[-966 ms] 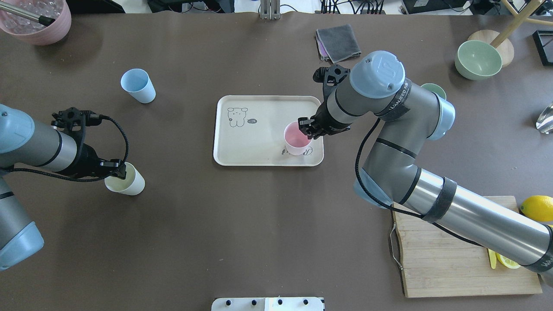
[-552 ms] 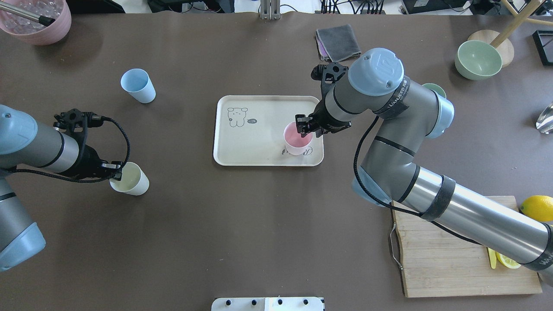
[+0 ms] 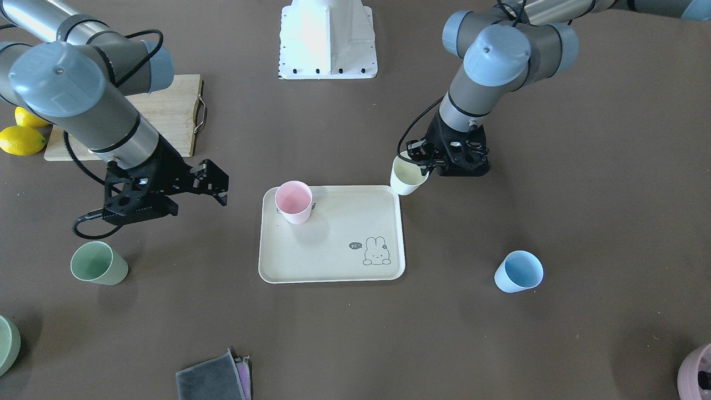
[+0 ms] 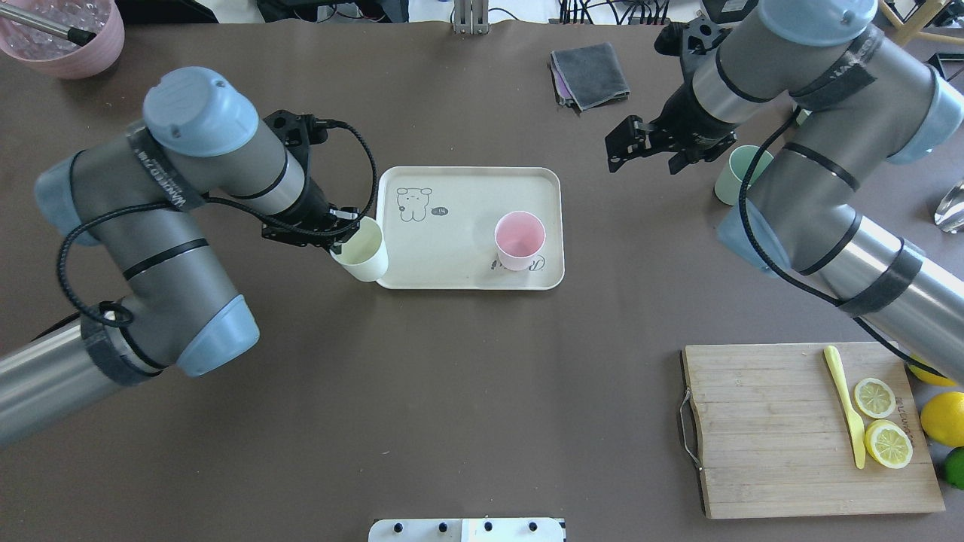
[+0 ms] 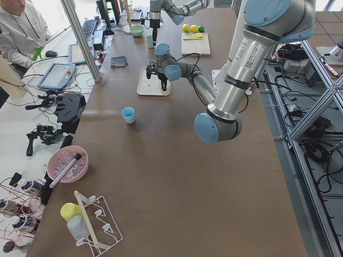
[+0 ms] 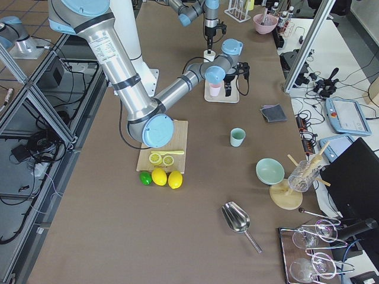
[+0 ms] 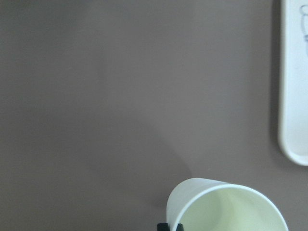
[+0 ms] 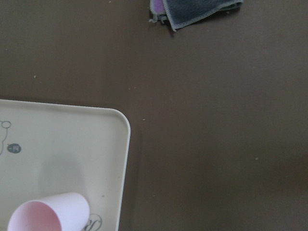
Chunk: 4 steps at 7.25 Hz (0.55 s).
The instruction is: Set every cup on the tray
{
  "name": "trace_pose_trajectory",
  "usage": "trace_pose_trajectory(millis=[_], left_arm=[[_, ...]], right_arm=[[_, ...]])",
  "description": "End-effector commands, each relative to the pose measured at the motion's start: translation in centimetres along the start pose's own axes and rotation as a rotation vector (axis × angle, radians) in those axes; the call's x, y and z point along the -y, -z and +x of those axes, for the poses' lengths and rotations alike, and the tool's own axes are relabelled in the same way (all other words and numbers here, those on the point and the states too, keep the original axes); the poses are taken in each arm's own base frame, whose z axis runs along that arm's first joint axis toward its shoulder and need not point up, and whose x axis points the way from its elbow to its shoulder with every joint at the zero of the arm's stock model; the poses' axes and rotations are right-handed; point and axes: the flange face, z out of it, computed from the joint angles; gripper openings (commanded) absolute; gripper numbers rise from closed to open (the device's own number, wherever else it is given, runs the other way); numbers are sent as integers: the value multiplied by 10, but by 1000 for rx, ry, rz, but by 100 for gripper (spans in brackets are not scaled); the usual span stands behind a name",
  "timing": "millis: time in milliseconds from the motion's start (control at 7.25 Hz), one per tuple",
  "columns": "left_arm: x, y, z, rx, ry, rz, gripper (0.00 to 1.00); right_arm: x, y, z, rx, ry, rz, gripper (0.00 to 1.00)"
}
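My left gripper is shut on the rim of the cream-white cup and holds it tilted at the near left corner of the cream tray. The cup also shows in the left wrist view. The pink cup stands upright on the tray's right part. My right gripper is open and empty, off the tray to its far right. The sage green cup stands just right of it, partly behind the right arm. The light blue cup stands alone on the table, hidden under my left arm in the overhead view.
A grey cloth lies behind the tray. A wooden cutting board with lemon slices and a yellow knife sits front right, with lemons beside it. A mauve pot stands at the far left corner.
My left arm has carried the cream-white cup rightward from the table's left side to the tray's corner. My right gripper has let go of the pink cup and moved back right, near the green cup.
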Motion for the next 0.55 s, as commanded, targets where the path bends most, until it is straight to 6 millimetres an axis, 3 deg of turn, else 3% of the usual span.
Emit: trace_pose_trajectory(millis=[0, 138, 276, 414], left_arm=[[35, -26, 51, 1, 23, 8, 0], [41, -36, 55, -12, 45, 12, 0], [44, -39, 57, -21, 45, 18, 0], [39, -50, 62, -3, 54, 43, 71]], right_arm=[[14, 10, 84, -79, 47, -4, 100], [25, 5, 114, -100, 47, -22, 100], [32, 0, 132, -96, 21, -45, 100], [38, -12, 151, -117, -11, -64, 100]])
